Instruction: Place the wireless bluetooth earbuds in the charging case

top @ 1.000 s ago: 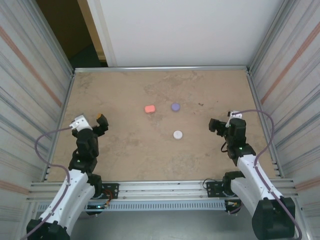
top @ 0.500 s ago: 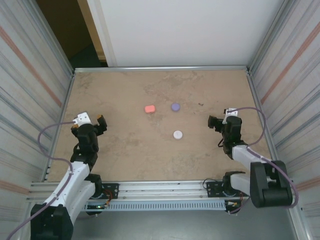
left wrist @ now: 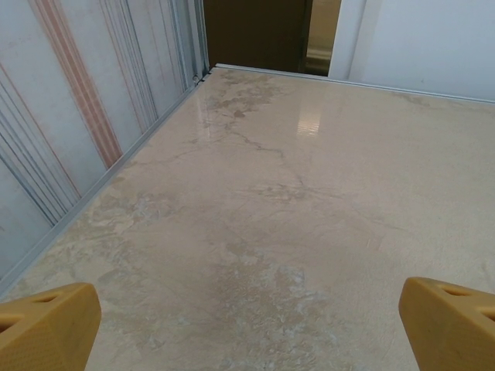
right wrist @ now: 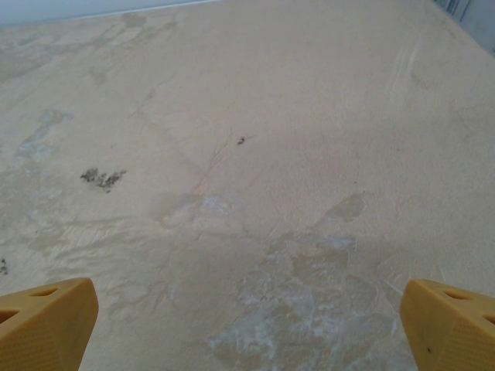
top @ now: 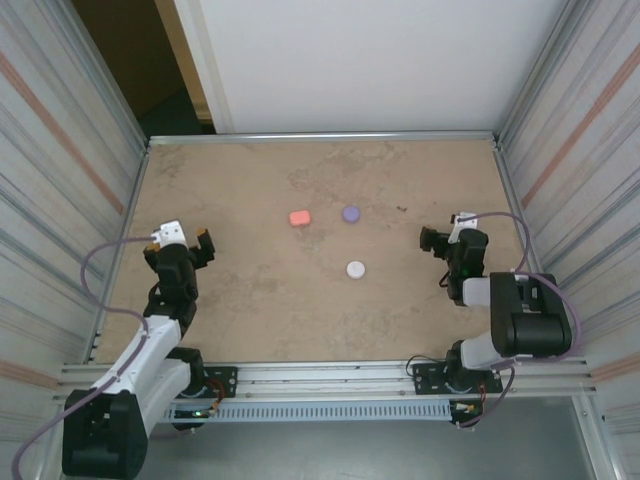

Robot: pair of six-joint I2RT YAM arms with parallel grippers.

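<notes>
Left fingers wide, right fingers wide, empty

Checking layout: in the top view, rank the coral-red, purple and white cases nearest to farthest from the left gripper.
1. Coral-red case, centre-left, closest to the left gripper.
2. Purple case, farther back, and white case, nearer the bases: too close to call.

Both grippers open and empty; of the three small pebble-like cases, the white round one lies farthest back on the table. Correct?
Not quite. In the top external view the white round case lies nearest the front; the coral-red case and purple round case sit farther back. The rest holds.
</notes>
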